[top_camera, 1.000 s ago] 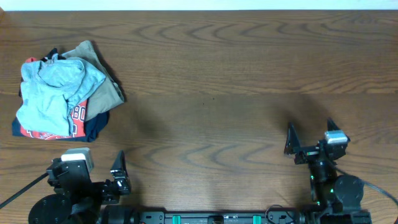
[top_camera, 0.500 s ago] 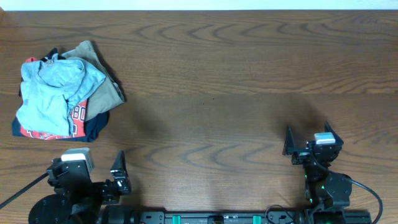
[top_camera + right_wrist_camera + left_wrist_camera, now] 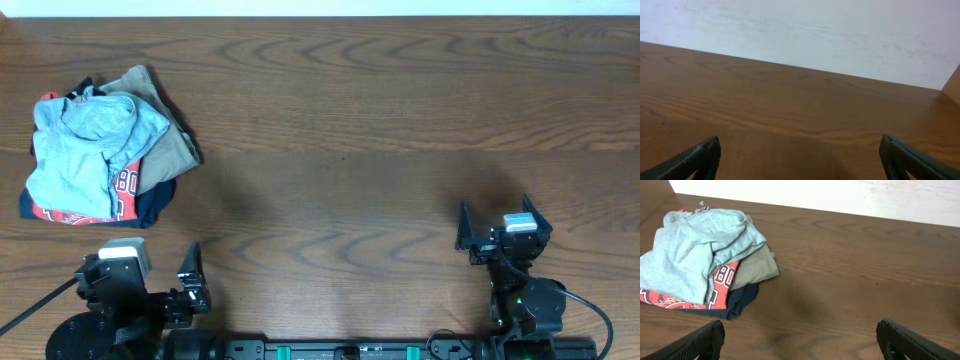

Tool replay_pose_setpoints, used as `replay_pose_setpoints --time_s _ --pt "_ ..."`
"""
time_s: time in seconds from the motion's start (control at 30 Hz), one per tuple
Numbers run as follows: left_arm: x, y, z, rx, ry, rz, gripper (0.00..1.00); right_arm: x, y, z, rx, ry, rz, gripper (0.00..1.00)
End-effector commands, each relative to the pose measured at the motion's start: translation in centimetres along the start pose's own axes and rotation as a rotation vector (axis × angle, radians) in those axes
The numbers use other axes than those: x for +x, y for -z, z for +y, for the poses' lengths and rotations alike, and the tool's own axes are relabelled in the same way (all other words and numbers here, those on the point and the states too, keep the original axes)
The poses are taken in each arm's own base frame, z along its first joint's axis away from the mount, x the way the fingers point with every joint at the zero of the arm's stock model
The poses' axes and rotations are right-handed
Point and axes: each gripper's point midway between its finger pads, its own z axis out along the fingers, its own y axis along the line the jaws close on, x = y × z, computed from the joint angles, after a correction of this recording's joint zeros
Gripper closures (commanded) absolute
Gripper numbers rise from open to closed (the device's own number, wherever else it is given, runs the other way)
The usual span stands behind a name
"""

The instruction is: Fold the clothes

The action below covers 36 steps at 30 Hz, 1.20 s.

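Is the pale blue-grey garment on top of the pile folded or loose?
Loose, not folded: the pale blue-grey garment lies bunched and wrinkled over the red shirt, with uneven edges.

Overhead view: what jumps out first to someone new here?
A crumpled pile on the left of the wooden table: the pale blue-grey garment lies unfolded on top of a red T-shirt and an olive-tan garment. At the near edge, the left gripper and right gripper are open and hold nothing.
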Motion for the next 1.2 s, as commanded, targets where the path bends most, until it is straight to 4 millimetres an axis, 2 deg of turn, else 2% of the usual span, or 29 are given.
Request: replay_pose_setpoints --time_s 0.0,0.77,0.93,1.07,1.17 --pt "0.0 0.0 0.2 -0.009 0.005 -0.002 0.02 0.0 0.0 0.0 0.001 0.015 -0.001 0.01" --pt "0.2 -0.1 0.2 -0.009 0.004 0.0 0.02 0.0 0.0 0.0 0.001 0.015 -0.001 0.01" --pt "1.8 -0.5 1.4 -0.069 -0.039 0.006 0.02 0.0 0.0 0.0 0.001 0.015 -0.001 0.01" --pt "4.3 -2.3 1.9 -0.073 -0.038 -0.025 0.02 0.0 0.0 0.0 0.001 0.015 -0.001 0.01" --pt "5.4 -4.1 2.2 -0.077 -0.032 -0.069 0.02 0.0 0.0 0.0 0.001 0.015 -0.001 0.01"
